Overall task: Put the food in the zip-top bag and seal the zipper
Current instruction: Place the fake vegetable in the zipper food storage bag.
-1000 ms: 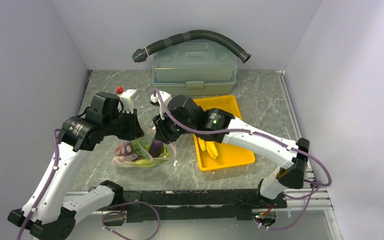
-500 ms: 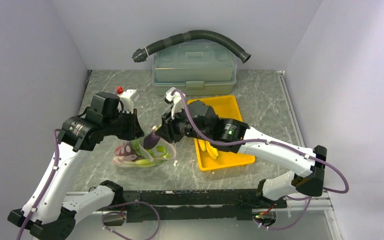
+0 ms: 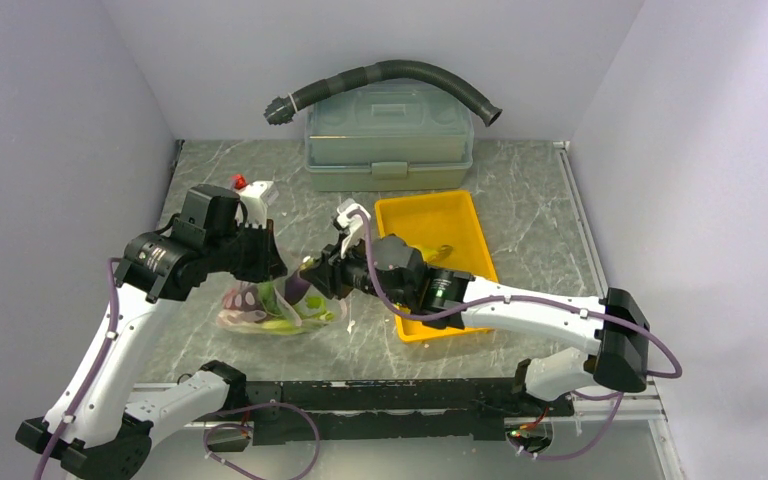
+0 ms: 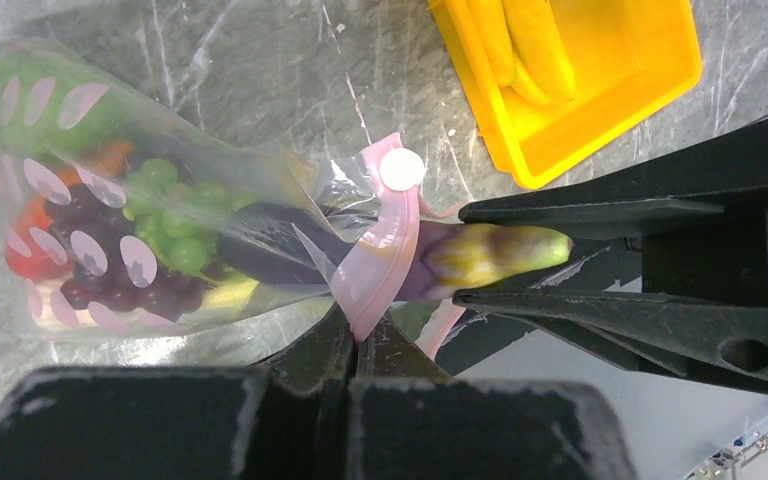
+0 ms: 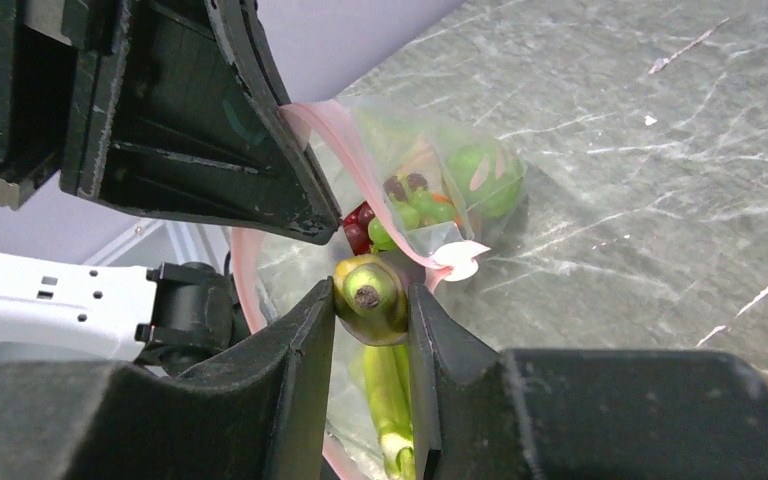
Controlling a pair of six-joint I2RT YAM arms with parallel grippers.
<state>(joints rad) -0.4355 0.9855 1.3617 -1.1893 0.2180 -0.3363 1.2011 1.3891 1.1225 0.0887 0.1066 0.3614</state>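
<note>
Left claw: the left gripper (image 4: 355, 345) is closed tight on the zipper (image 4: 380, 270), pinching the pink strip and holding the bag mouth up off the table (image 3: 520, 200).
Right claw: the right gripper (image 5: 370, 300) is narrowed onto the eggplant (image 4: 490, 256), with one finger against each side of its yellow-green stem end.
Eggplant: it lies level and points into the bag mouth. Its dark purple body is past the pink strip and inside the bag. The stem end is outside, between the right fingers.
Claws to each other: they are close, meeting at the bag mouth. The left one is at the mouth's edge and the right one directly in front of the opening.
Bag (image 4: 110, 200): clear with pale pink dots, it lies on its side on the table left of the tray, with its mouth facing the right gripper.
Inside the bag: green grapes (image 4: 170, 220), dark grapes (image 4: 110, 285) and a red piece (image 4: 20, 255), all deeper in than the eggplant.
Bananas (image 4: 520, 40): they lie in the yellow tray (image 3: 430, 210), apart from both grippers.
Behind: a grey-green lidded box (image 3: 390, 135) stands at the back of the table.
</note>
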